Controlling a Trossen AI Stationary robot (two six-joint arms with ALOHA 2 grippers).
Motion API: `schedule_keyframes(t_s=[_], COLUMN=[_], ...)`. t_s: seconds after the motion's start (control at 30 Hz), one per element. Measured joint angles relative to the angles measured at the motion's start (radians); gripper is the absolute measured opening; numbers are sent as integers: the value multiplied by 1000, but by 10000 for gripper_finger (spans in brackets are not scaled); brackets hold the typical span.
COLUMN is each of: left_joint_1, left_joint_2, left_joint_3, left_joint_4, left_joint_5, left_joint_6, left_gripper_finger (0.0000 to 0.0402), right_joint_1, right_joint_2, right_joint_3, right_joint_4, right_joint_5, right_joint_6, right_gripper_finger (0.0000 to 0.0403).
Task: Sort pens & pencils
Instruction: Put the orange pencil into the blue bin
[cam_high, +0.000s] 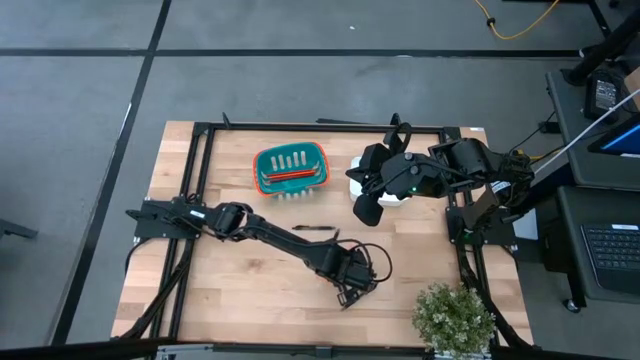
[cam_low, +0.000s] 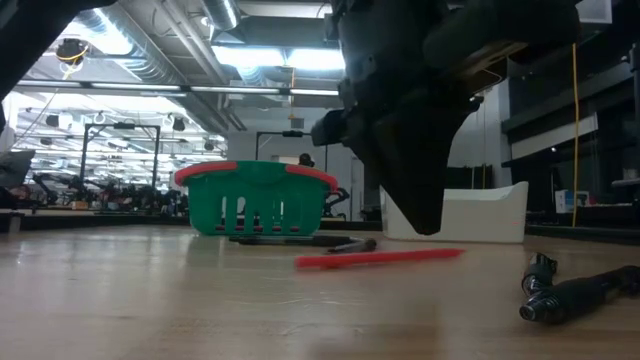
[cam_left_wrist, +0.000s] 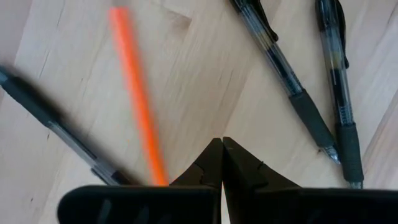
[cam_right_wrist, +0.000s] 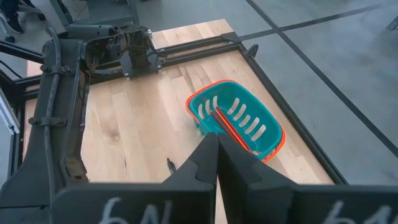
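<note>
While the left gripper (cam_left_wrist: 222, 149) sits pinched tight on nothing beside a loose pencil (cam_left_wrist: 137, 99) and pens (cam_left_wrist: 283, 68) – likely lining up a pick – sorted pencils (cam_high: 290, 176) lie in the basket (cam_high: 262, 170), right gripper (cam_right_wrist: 216, 149) closed high above the table, empty.

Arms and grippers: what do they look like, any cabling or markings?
Both arms are dark, jointed tubes with loose black cables looping near the left gripper. The right gripper has broad black fingers; white handwritten characters mark its base in its wrist view. The fingers taper to wedge-shaped tips.

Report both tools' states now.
Left tool: shut, empty, over pens and pencil.
Right tool: shut, empty, high above table.
</note>
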Motion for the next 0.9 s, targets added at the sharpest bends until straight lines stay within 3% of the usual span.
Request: schedule_keyframes(t_s=[0.27, 0.47, 0.9], left_joint_1=[9, 47, 79], left_joint_2=[-1, -1, -2], left_joint_3=[0, 1, 1], left_joint_4=[-29, -145, -142], left_joint_5=[-24, -59, -51], left_joint_6=[32, 48, -31], left_gripper_finger=[2, 1, 54], right_joint_1=[0, 0, 0], right_joint_2=[0, 0, 0], right_joint_3=[0, 0, 0], right_joint_4=[0, 0, -3], right_joint_5=[0, 0, -9], right_joint_6=[1, 2, 0], right_gripper_finger=[10, 10, 10])
